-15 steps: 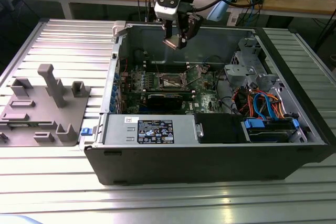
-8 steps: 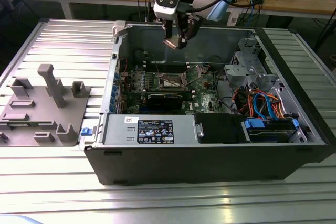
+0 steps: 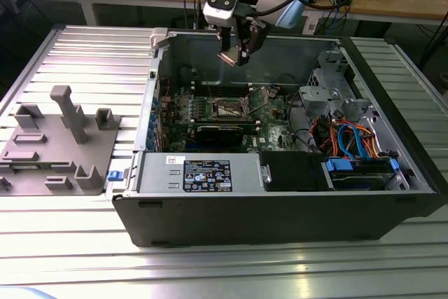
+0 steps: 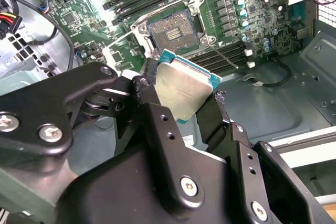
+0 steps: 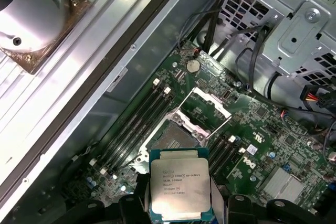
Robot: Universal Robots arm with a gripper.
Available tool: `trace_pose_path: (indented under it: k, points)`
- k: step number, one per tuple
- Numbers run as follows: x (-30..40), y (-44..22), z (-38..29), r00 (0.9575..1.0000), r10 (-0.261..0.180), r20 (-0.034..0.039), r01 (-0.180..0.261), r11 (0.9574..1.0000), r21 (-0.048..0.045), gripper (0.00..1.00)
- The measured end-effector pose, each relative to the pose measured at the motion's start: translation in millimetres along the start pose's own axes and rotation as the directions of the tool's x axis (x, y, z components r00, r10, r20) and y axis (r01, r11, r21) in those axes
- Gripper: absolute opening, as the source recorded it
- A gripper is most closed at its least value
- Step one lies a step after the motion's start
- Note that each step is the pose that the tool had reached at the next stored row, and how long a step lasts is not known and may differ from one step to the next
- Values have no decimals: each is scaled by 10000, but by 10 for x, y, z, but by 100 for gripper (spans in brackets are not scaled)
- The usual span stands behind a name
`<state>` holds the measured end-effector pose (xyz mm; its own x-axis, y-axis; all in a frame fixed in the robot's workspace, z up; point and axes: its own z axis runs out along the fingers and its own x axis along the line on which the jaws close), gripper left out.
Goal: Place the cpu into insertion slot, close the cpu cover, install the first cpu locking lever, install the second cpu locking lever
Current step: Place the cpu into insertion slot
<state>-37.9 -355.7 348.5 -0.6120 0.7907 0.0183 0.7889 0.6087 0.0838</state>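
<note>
1. Silvery-grey metal tops the cpu [image 4: 184, 90], a flat square chip with a green edge. It is pinched between the black fingers [image 4: 152, 114] of the gripper [image 3: 236, 55], one finger pressed against each of two opposite sides, as both wrist views show.
2. The cpu is held in the air, clear of the green motherboard [image 5: 262, 129] and apart from the insertion slot [image 3: 227, 108].
3. The insertion slot lies uncovered with its contact field bare. The cpu cover [image 5: 206, 109], a thin metal frame with a square window, is swung up on its hinge and stands open just beside the slot. In the exterior view it lies at about two o'clock from the slot.
4. In the exterior view the gripper hangs at twelve o'clock from the slot, inside the open computer case [image 3: 280, 222] and near its far wall.
5. Long, narrow memory slots [image 5: 142, 114] run along two sides of the insertion slot.
6. In the exterior view a grey power supply [image 3: 203, 173] with a label sits at six o'clock from the slot, and a bundle of blue and orange cables [image 3: 350, 134] lies between three and four o'clock.
7. A grey fixture [image 3: 59, 138] rests at nine o'clock from the case on the slatted metal table [image 3: 210, 271].
</note>
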Motion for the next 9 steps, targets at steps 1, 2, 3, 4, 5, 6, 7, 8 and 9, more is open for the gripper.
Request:
trace_pose_path:
  k: [1, 2, 3, 4, 5, 6, 7, 8, 9]
  points:
    - [0, 0, 0, 10000, 30, 2, -30, 10000, -1, 55]
    - [0, 0, 0, 10000, 59, 5, -59, 10000, -1, 55]
    - [0, 0, 1, 10000, 97, 8, -97, 10000, -2, 55]
    - [0, 0, 1, 9999, 138, 12, -138, 9999, -3, 55]
    - [0, 0, 1, 9999, 165, 14, -165, 9999, -3, 55]
    - [0, 0, 1, 9998, 191, 16, -191, 9998, -4, 55]
    - [0, 0, 1, 9998, 218, 18, -218, 9998, -4, 55]
    - [0, 0, 1, 9997, 242, 20, -242, 9997, -5, 55]
    - [0, 0, 2, 9996, 272, 23, -272, 9996, -5, 55]
